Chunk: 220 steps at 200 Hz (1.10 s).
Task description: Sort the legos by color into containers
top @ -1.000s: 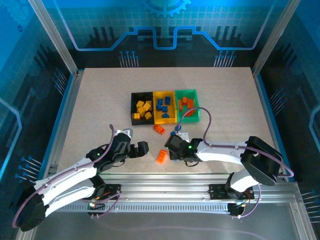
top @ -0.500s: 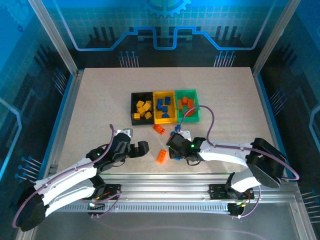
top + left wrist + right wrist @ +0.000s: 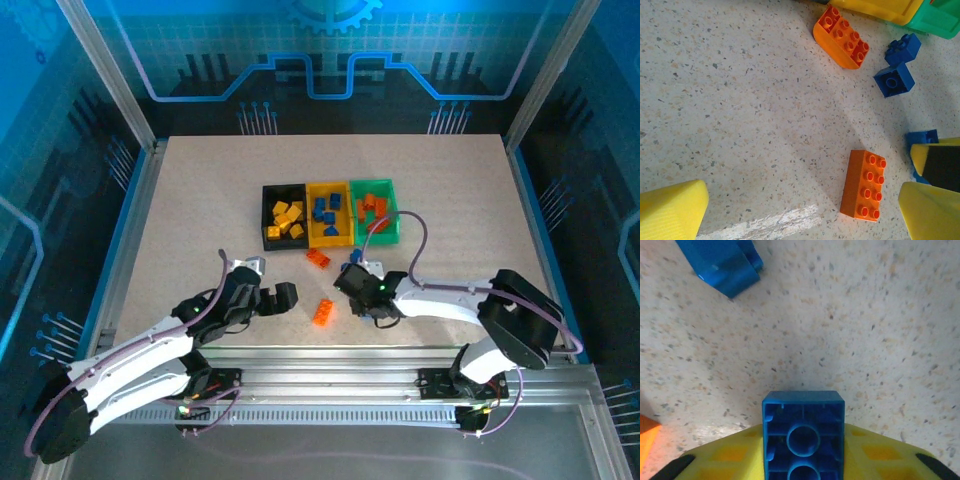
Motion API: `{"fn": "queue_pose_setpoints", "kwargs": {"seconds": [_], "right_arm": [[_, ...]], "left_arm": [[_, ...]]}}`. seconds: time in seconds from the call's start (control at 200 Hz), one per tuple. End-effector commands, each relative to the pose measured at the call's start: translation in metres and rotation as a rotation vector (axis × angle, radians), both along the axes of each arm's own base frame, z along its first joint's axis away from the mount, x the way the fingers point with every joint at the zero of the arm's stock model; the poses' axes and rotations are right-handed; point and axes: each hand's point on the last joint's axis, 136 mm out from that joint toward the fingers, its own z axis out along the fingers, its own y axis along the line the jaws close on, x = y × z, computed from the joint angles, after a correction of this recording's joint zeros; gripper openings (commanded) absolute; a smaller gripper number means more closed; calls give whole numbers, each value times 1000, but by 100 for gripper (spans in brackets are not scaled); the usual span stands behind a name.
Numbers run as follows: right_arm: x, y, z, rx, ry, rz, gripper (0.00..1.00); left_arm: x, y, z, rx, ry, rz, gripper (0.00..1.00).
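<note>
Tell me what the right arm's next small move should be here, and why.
Probably a short lift straight up. The right gripper is shut on a blue brick with the speckled table close beneath it. It likely needs clearance before carrying the brick to the yellow bin, where other blue bricks already lie.

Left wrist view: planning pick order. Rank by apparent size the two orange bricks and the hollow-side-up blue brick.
1. Lower orange brick and upper orange brick: about alike, unranked.
2. Blue brick: clearly smallest.
</note>
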Motion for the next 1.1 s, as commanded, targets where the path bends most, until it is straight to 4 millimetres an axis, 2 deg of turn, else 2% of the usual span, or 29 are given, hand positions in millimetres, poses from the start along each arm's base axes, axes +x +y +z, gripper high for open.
{"fn": "queue_pose_setpoints", "kwargs": {"seconds": [0.0, 0.095, 0.115, 0.15, 0.21, 0.315, 0.39, 0.51, 0.615, 0.72, 0.87, 0.976, 1.096], "right_arm": [[14, 1, 33, 25, -85, 37, 35], [35, 14, 69, 72, -154, 93, 35], [39, 14, 72, 73, -156, 101, 35], [52, 24, 90, 108, -185, 114, 35], [72, 33, 104, 120, -207, 123, 36], [110, 52, 117, 108, -229, 129, 37], [142, 61, 113, 78, -223, 106, 37], [189, 59, 97, 7, -197, 33, 37], [216, 62, 79, -21, -155, 3, 39], [231, 71, 70, -26, -141, 16, 43], [239, 79, 78, -4, -157, 21, 58], [235, 77, 96, 22, -184, 20, 71], [217, 66, 126, 73, -249, 8, 77]], "left_arm": [[-2, -3, 1, 0, -8, -30, 99], [-1, -2, 2, 10, -11, -27, 99], [-1, -1, 3, 10, -12, -24, 99], [0, -1, 4, 10, -14, -22, 99], [1, -2, 5, 6, -15, -19, 99], [1, -4, 6, -1, -9, -22, 99], [0, -5, 4, 2, -2, -27, 99], [-1, -8, 3, 4, 11, -47, 99], [-2, -11, 3, 6, 18, -64, 99], [0, -16, 3, 13, 24, -90, 99], [2, -29, -2, 26, 53, -142, 99], [4, -40, -6, 40, 67, -184, 99], [5, -55, -11, 85, 74, -239, 97]]}}
